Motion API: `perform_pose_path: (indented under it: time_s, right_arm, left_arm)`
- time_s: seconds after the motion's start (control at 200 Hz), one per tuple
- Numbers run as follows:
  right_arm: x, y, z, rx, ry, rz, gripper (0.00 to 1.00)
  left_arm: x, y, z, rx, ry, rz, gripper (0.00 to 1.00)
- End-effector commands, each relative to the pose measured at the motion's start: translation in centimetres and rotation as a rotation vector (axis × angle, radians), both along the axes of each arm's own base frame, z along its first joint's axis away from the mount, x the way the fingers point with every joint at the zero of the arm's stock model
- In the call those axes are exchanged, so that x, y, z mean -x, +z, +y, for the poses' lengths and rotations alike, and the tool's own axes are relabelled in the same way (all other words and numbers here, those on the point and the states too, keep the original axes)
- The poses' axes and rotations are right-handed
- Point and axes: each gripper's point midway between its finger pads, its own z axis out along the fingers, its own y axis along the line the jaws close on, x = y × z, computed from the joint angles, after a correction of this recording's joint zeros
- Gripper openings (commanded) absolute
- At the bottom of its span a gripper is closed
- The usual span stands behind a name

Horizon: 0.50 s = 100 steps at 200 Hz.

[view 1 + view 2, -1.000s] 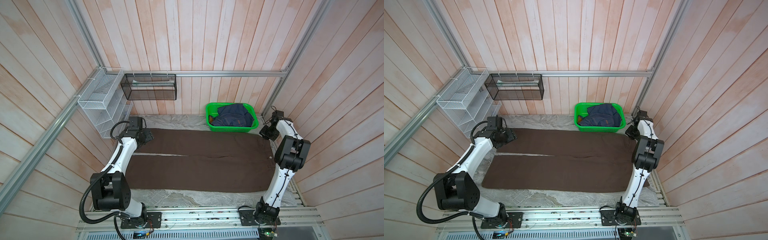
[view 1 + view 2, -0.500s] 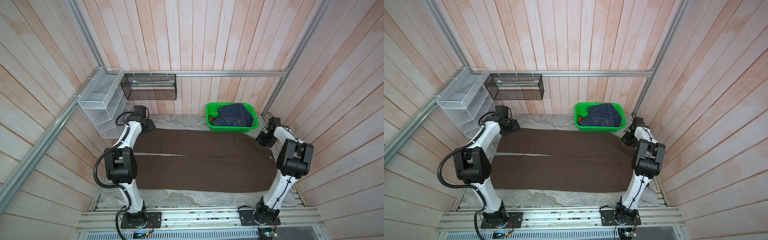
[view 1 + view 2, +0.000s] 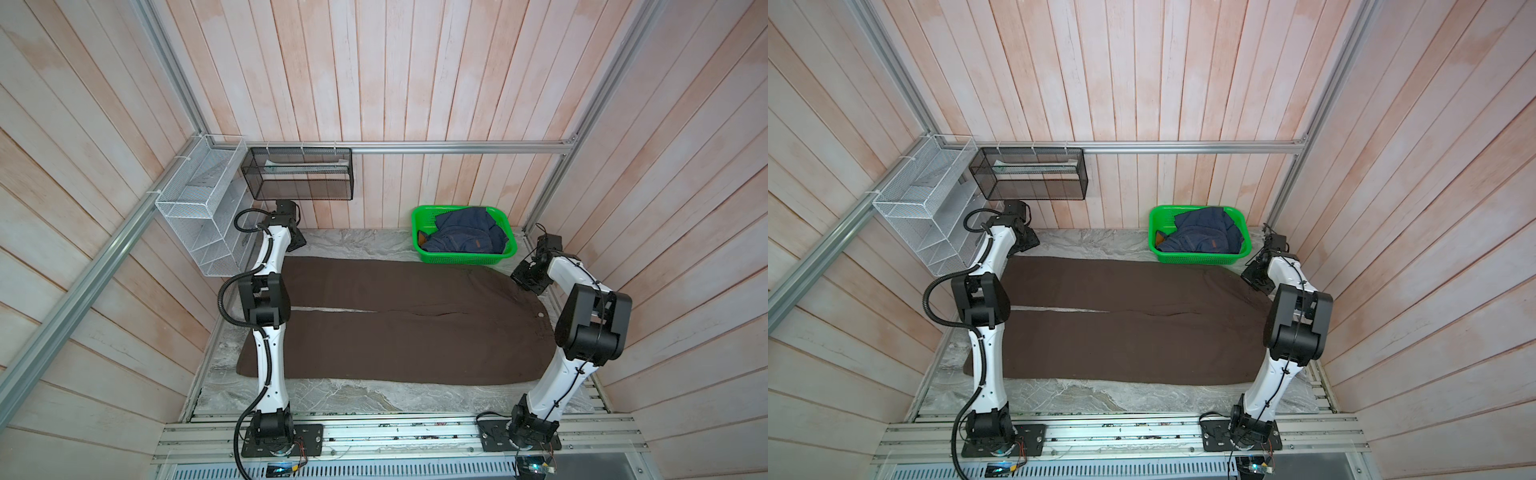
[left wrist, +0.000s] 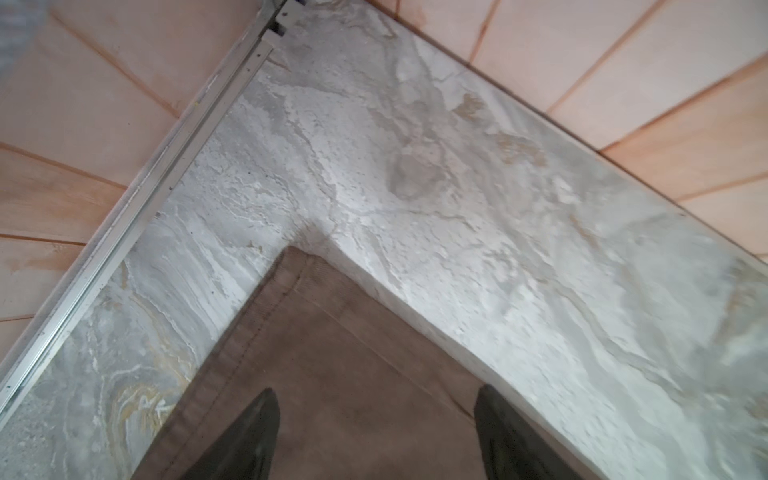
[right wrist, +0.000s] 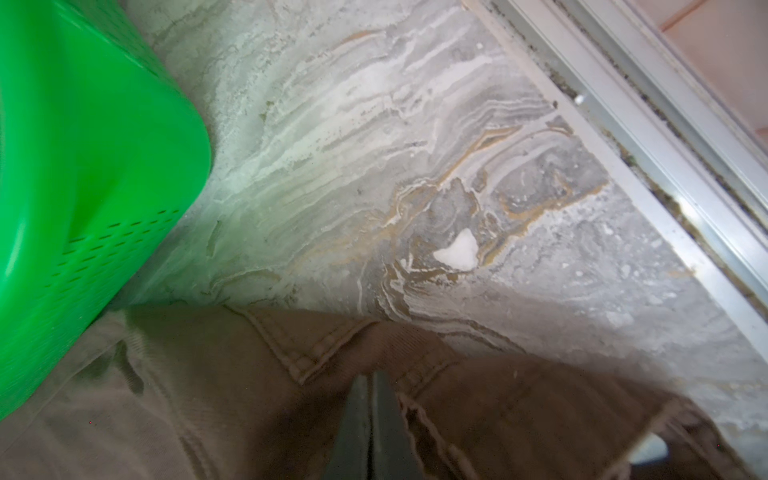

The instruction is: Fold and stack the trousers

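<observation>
the brown trousers (image 3: 395,328) lie flat across the marbled desk (image 3: 353,395), legs side by side pointing left and waist to the right in both top views. over the far left hem corner hangs the left gripper (image 4: 374,401), fingers spread wide with nothing between them. at the far waist corner the right gripper (image 5: 370,380) sits pressed together just over the waistband seam; i can't tell if it touches the cloth. just beside it stands a green basket (image 3: 461,259) holding a navy denim garment (image 3: 465,232). a white wire rack (image 3: 195,216) and a black mesh basket (image 3: 299,178) hang on the walls by the far left corner.
</observation>
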Motion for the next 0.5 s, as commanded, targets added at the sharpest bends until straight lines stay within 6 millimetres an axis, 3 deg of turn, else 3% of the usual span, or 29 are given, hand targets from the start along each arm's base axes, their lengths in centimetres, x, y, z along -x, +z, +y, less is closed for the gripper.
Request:
perform_pose_path:
  time_s: [0.0, 0.225, 0.495]
  right_arm:
    - [1.1, 0.8, -2.5, 0.015, -0.099, -0.028, 0.00]
    - [1.6, 0.4, -3.7, 0.025, -0.135, -0.022, 0.00]
    - [1.7, 0.9, -4.2, 0.043, -0.146, -0.026, 0.00]
  left_arm:
    - [1.2, -1.5, 2.5, -0.029, 0.046, 0.066, 0.77]
    - [0.2, -3.3, 3.8, -0.043, 0.040, 0.069, 0.78]
    - [-0.8, -6.9, 4.3, -0.023, 0.017, 0.077, 0.78]
